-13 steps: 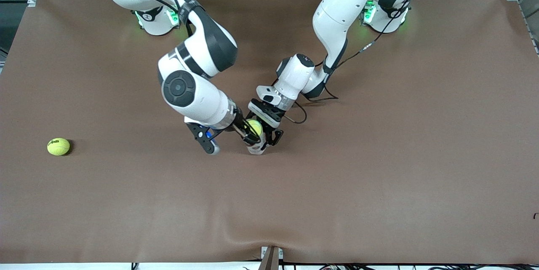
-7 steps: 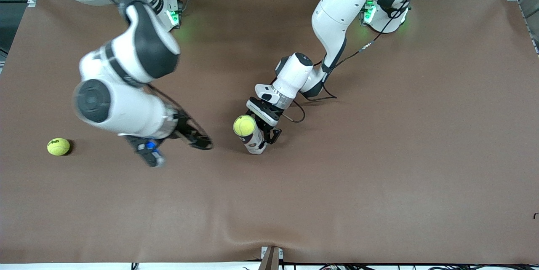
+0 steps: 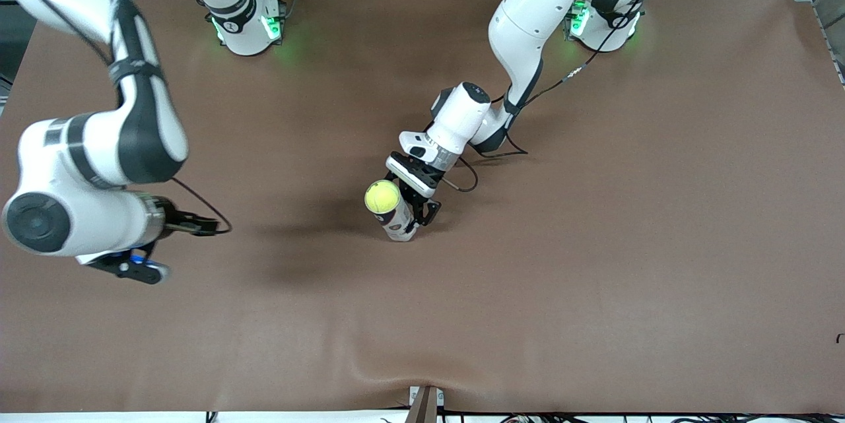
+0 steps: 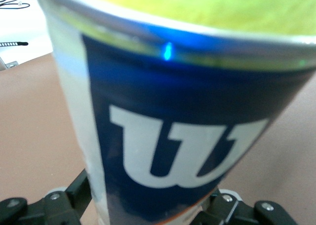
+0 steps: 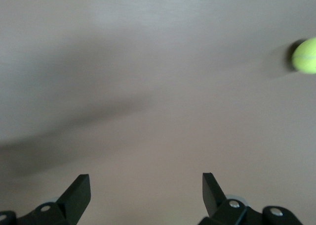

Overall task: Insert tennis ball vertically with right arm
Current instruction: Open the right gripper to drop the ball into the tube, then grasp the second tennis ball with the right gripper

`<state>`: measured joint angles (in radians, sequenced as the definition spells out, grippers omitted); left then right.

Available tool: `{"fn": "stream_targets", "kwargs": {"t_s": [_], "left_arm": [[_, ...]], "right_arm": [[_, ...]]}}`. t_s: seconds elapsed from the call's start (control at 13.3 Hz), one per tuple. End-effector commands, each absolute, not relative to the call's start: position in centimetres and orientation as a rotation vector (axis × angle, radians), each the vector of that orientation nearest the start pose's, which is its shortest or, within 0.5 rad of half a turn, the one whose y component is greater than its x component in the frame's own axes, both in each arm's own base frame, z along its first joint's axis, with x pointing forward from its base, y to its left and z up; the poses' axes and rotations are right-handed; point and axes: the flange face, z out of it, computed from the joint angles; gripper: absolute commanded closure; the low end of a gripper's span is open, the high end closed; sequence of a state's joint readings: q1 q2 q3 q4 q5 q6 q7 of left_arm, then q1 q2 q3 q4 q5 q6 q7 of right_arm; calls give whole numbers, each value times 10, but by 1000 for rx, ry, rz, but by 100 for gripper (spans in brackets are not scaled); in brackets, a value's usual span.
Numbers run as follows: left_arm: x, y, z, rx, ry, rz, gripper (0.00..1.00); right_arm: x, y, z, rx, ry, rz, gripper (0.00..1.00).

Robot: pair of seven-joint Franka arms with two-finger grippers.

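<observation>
A brown table fills the front view, with frame rails and cabling along its top edge.

Right arm: it comes from its base at about 11 o'clock and reaches out to 9 o'clock of the table's centre. The right gripper hangs over bare table at the right arm's end. In the right wrist view its fingers stand spread wide with nothing between them, table below. A loose ball lies on the table in that view; in the front view the arm hides it.

Centre: a can stands upright on the table. A ball sits in its open mouth, its top above the rim. The left wrist view shows the can's blue label with a white letter.

Left arm: it comes from its base at about 1 o'clock and reaches down to the centre. The left gripper is low beside the can, jaws pinching the can's wall on both sides.
</observation>
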<state>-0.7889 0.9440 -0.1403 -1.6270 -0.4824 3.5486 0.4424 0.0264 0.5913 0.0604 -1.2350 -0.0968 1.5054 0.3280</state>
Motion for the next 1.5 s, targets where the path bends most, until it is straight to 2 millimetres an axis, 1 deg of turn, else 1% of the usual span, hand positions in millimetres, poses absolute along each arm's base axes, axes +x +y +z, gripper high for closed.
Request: {"fn": "stream_targets", "kwargs": {"t_s": [0.0,0.15,0.23,0.38,0.45,0.6,0.68,0.83,0.98,1.2,1.35,1.43], "left_arm": [[483,-517,177,-2920,1135,-1474,9],[482,-515,173,-2921,1136,-1462,9],[483,-513,172,-2921,1132,-1457,8],[482,-509,168,-2923,1135,-1438,8],[482,-508,168,-2923,1133,-1435,8],[482,-506,167,-2923,1133,-1428,8],[482,-504,167,-2924,1132,-1423,8],[479,-502,166,-2926,1135,-1411,8],[478,-500,162,-2928,1137,-1394,8],[475,-497,164,-2927,1142,-1385,8],[476,-498,165,-2927,1141,-1389,8],[477,-498,166,-2925,1139,-1395,8]], "right_arm": [[680,-39,387,-3265,217,553,0],[675,-94,376,-3257,192,556,0],[673,-120,372,-3242,110,536,0],[666,-180,359,-3207,-142,454,0],[662,-193,351,-3198,-212,434,0],[651,-227,335,-3191,-232,404,0],[647,-239,325,-3184,-323,361,0],[640,-255,310,-3166,-432,320,0],[636,-263,291,-3165,-563,229,0],[625,-279,273,-3184,-564,149,0],[617,-277,254,-3185,-634,82,0],[616,-276,251,-3182,-654,75,0]]}}
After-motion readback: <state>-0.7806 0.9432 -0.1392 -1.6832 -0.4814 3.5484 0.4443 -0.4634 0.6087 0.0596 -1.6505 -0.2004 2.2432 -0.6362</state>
